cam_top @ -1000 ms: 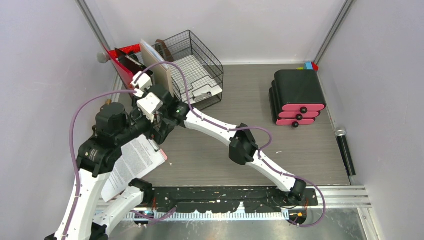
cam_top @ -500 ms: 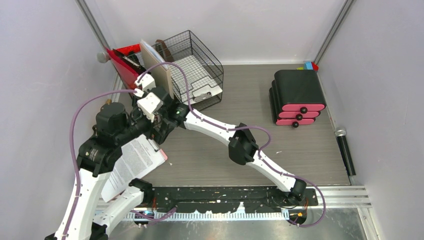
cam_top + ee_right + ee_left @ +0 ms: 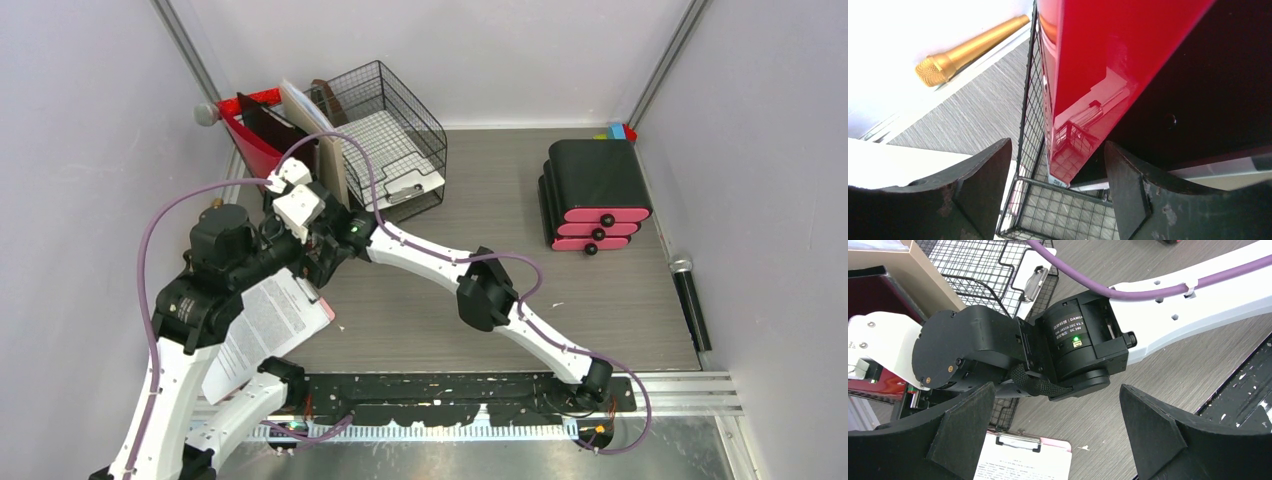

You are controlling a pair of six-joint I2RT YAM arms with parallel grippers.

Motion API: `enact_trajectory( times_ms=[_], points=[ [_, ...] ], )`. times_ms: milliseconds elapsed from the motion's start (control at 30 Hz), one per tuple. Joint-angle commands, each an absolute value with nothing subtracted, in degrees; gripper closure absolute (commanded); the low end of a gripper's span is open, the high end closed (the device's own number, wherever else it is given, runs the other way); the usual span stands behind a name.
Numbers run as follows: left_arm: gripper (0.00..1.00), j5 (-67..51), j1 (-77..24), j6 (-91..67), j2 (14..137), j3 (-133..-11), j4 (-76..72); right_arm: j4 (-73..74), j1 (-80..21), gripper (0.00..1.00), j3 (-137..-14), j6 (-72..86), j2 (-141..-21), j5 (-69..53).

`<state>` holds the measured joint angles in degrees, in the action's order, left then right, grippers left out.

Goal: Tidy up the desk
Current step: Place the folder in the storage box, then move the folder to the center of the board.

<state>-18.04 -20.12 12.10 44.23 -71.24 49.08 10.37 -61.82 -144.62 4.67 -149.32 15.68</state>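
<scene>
Ok so the grey wood-grain desk (image 3: 560, 300) fills the whole floor of the lilac-walled booth, with a metal rail along its near edge.

Containers first. Back left corner has a glossy red file holder (image 3: 1088, 60) standing on edge with a dark, nearly black panel (image 3: 1198, 100) leaning in it. A beige board (image 3: 893, 267) stands just beside that. Next over is the black wire-mesh tray rack (image 3: 400, 120), and its lower tray holds a white clipboard with a metal clip (image 3: 410, 188). Far right is a black drawer unit with three pink fronts (image 3: 592, 175), all drawers pushed in, so no idea what's inside. A small blue thing (image 3: 618, 130) peeks out behind it.

Loose stuff:
- a gold microphone (image 3: 968, 42) by the left wall
- a pink-edged clipboard with a printed page (image 3: 1020, 462) near the left arm
- a black microphone with a silver head (image 3: 690, 300) along the right wall

Left gripper (image 3: 1058, 395) is spread wide with nothing in it, and it hangs over the right arm's wrist motor (image 3: 1083, 347). Right gripper (image 3: 1058, 145) is also spread. The red holder's bottom edge sits in line with the gap between its jaws, and I can't see either finger touching it.

Writing: the motor label reads "DAMIA…" and "DC 24V", with a green light under it. The page's print is too small to read.
</scene>
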Motion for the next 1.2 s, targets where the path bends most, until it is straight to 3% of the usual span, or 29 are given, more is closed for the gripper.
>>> enact_trajectory(
  times_ms=[0,500,900,1167],
  points=[
    [0.01,-17.24,-19.86,11.12,43.62,-74.31,46.77,13.69,-59.77,0.25,-143.34,4.02,-142.96,18.5],
    [0.01,-10.25,-19.86,6.92,42.8,-78.19,43.87,17.57,-60.02,0.25,-142.43,-1.83,-132.8,18.38],
    [0.01,-8.99,-19.86,5.1,42.51,-78.23,41.89,18.9,-59.25,0.16,-140.25,-9.15,-124.78,20.78],
    [0.01,-8.16,-19.86,5.75,42.28,-75.64,40.31,20.64,-56.74,0.16,-138.18,-12.91,-123.57,17.18]
  ],
)
